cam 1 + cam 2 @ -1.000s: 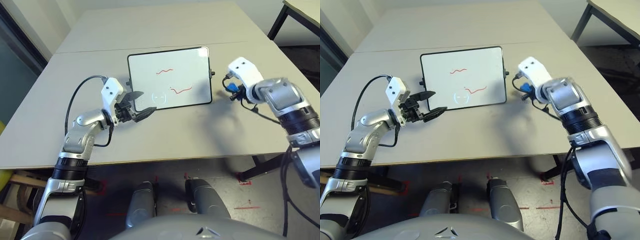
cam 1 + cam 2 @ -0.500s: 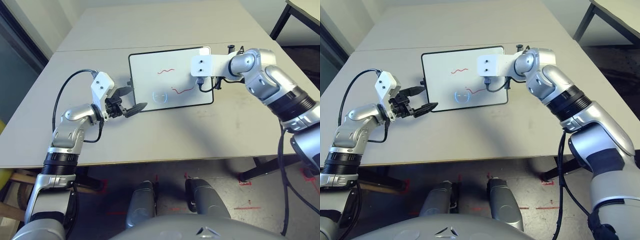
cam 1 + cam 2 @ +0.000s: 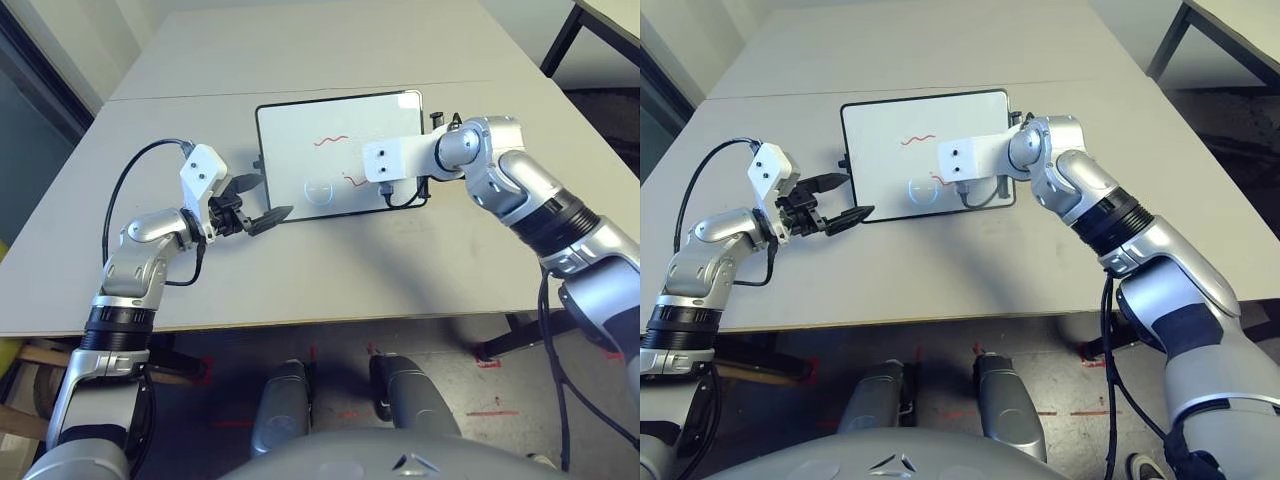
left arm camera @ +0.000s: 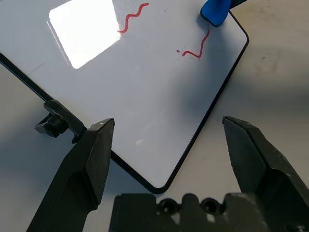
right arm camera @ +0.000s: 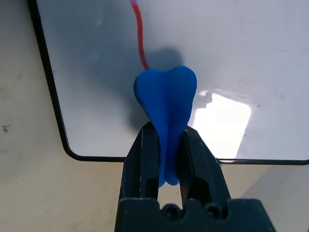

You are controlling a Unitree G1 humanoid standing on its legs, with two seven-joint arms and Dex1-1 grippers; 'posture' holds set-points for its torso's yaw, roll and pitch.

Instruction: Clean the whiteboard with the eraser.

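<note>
The right gripper [image 5: 166,145], clenched on the eraser [image 5: 166,104], holds it over the board [image 3: 300,150] at the lower red squiggle [image 4: 195,47], toward the board's 4 o'clock corner. Pinched narrowly, the eraser could twist or slip under wiping pressure, and a hard stroke may shove the unheld board across the table [image 3: 330,260]. The left gripper [image 3: 262,203] waits spread wide at the board's 8 o'clock corner. Bare table surrounds every edge.

Your head pair looks down over the surface [image 3: 330,270] from above; both wrist cameras sit close, sharing the whiteboard [image 4: 145,87].
</note>
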